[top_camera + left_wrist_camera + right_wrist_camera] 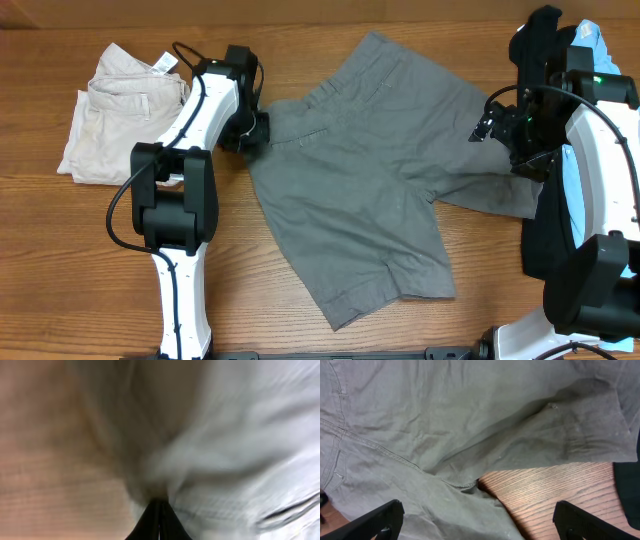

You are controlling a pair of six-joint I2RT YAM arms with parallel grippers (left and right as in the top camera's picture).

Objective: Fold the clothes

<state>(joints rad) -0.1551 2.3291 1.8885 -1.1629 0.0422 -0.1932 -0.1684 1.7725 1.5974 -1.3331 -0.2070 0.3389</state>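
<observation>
The clothes, grey shorts (370, 170), lie spread flat across the middle of the wooden table (80, 260). My left gripper (252, 135) sits at the shorts' left waistband corner. In the blurred left wrist view its black fingers (152, 520) are pressed together, with grey cloth (225, 450) bunched at their tips. My right gripper (507, 135) hovers over the shorts' right leg. In the right wrist view the right gripper (477, 525) stands wide open above the shorts (445, 420), where the two legs meet bare wood (545, 490).
Beige trousers with a white tag (120, 110) lie folded at the back left, beside the left arm. A light-blue shirt (595, 40) and a dark cloth (545, 240) lie at the right edge, partly under the right arm.
</observation>
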